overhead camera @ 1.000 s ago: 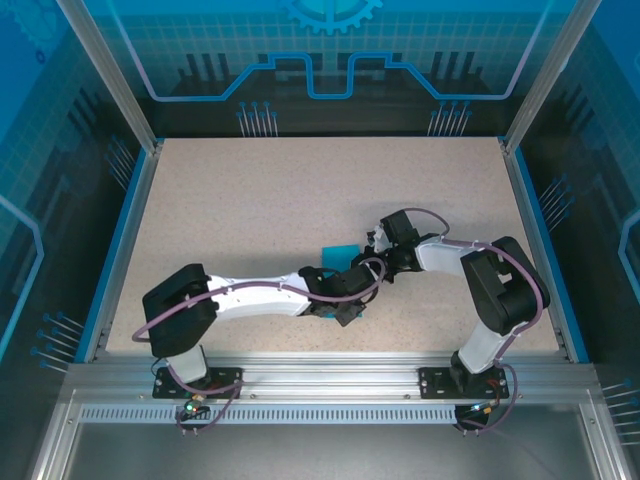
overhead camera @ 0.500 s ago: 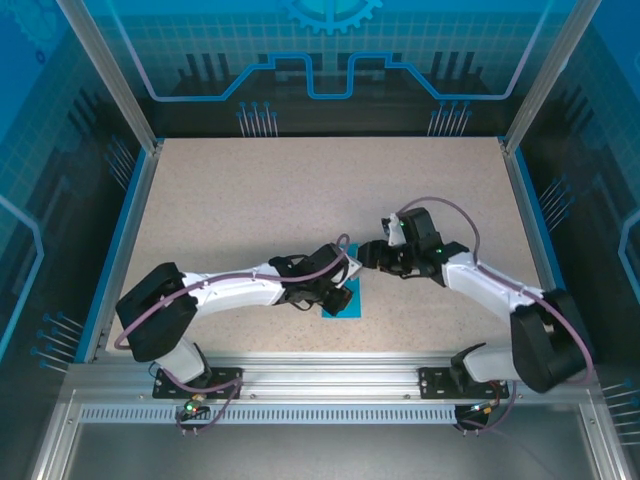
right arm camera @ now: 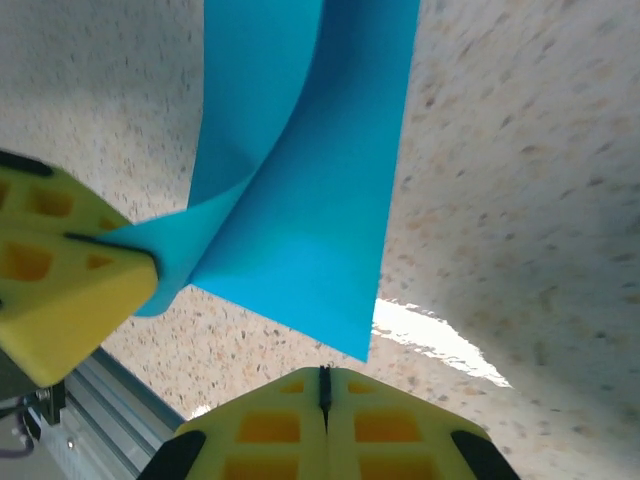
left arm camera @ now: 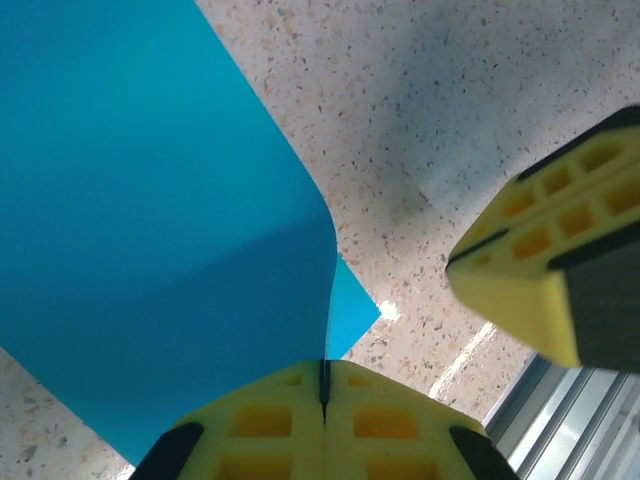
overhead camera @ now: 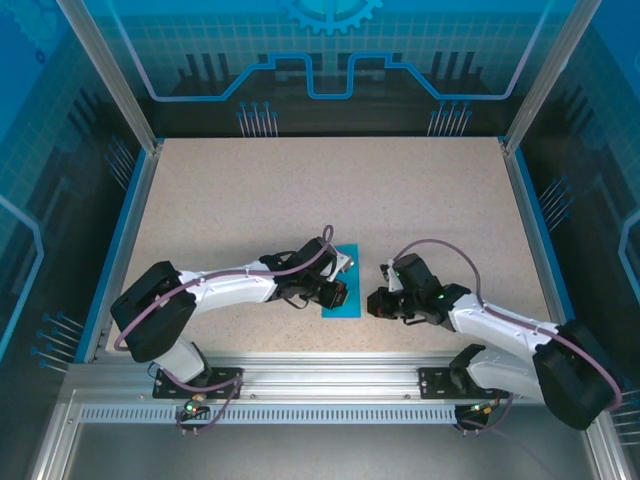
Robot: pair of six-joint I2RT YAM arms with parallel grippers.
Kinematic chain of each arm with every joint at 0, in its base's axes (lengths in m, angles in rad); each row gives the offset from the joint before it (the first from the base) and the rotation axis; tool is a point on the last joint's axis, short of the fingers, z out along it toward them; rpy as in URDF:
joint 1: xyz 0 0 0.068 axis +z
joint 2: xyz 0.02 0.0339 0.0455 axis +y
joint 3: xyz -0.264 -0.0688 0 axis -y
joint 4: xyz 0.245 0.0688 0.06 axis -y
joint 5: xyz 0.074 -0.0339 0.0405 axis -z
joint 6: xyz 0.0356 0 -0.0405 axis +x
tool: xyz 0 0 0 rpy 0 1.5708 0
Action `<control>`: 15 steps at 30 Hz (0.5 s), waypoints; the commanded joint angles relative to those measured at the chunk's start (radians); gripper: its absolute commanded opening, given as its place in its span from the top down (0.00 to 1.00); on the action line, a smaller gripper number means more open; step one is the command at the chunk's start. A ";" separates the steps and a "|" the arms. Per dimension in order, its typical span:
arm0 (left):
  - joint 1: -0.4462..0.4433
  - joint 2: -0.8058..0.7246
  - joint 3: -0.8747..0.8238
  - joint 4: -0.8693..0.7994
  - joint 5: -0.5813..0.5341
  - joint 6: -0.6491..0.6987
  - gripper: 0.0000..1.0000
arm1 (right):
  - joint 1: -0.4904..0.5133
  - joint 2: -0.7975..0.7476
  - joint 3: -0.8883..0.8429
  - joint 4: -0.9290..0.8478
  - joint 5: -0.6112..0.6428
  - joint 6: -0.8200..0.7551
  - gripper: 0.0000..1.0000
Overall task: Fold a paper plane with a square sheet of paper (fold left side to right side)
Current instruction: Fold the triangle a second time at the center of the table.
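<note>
Far table [overhead camera: 330,180] open; left arm [overhead camera: 235,290], right arm [overhead camera: 490,322] flank paper sheet [overhead camera: 340,309]; gap perhaps tight.

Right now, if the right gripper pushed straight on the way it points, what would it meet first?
Most likely the sheet of paper: its near corner lies just ahead of the shut right gripper. The left gripper, clamped on the sheet's curled edge, sits off to one side. Depth is unclear.

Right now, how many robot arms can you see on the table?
2. The left arm stretches in from the left and pinches the blue paper; the right arm lies low on the right, beside the paper.
</note>
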 commanded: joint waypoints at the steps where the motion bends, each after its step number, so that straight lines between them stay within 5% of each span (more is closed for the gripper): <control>1: 0.015 -0.020 -0.017 0.021 0.021 -0.032 0.95 | 0.053 0.087 0.031 0.087 0.020 0.049 0.97; 15: 0.060 -0.006 -0.029 0.004 0.029 -0.083 0.94 | 0.142 0.319 0.146 0.048 0.075 0.074 1.00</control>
